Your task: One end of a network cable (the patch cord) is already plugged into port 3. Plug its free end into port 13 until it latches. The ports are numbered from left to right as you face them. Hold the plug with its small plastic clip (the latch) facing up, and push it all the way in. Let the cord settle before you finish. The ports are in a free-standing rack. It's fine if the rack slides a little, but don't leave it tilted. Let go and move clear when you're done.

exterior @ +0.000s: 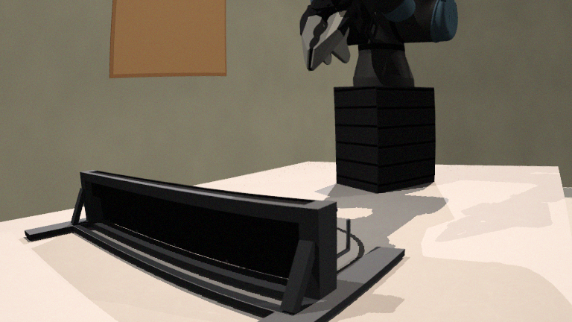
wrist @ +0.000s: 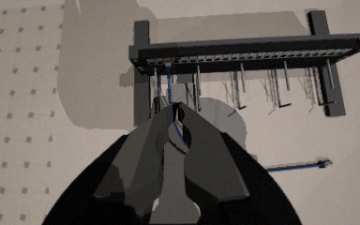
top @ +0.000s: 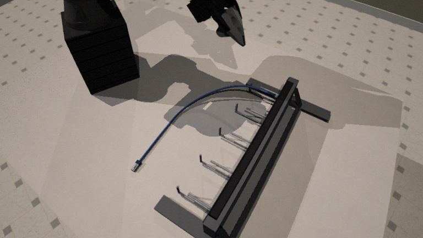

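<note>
The blue patch cord [top: 179,111] [wrist: 295,168] curves over the table. One end sits in a port near the left end of the rack [top: 253,163] [exterior: 322,250] [wrist: 142,35], as the wrist view faces the ports. Its free plug [top: 136,166] [wrist: 323,164] lies on the table, away from the rack; which way its latch faces is too small to tell. The rack stands upright on its feet. My gripper [top: 243,45] [exterior: 310,68] [wrist: 177,103] is shut and empty, high above the table on the arm's side of the rack. The cord seen between its jaws in the wrist view is far below.
Several thin cable-support rods [top: 200,158] [wrist: 287,77] stick out from the port side of the rack, some with upturned ends. The rack's flat foot [top: 177,215] [exterior: 371,263] reaches out along the table. The arm's dark pedestal [top: 102,60] [exterior: 383,141] stands behind the cord.
</note>
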Robot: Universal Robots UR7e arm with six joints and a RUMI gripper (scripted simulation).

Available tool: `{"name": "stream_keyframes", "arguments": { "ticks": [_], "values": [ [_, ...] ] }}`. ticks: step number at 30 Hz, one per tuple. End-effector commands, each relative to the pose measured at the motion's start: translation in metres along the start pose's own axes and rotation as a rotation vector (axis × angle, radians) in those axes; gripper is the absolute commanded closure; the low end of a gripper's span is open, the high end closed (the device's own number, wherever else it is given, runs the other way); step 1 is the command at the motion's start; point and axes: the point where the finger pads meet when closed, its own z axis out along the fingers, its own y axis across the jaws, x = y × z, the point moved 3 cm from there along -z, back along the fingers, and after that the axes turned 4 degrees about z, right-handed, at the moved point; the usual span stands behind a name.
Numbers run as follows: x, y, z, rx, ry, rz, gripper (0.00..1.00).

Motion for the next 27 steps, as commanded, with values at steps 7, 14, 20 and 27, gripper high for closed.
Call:
{"name": "stream_keyframes", "arguments": {
  "ticks": [7, 14, 20, 27],
  "values": [
    [0.001, -0.006, -0.004, 0.009, 0.013, -0.022, 1.0],
    [0.001, -0.006, -0.001, 0.009, 0.013, -0.022, 1.0],
    [0.001, -0.006, 0.007, 0.009, 0.013, -0.022, 1.0],
    [0.001, -0.006, 0.018, 0.009, 0.013, -0.022, 1.0]
  ]
}}
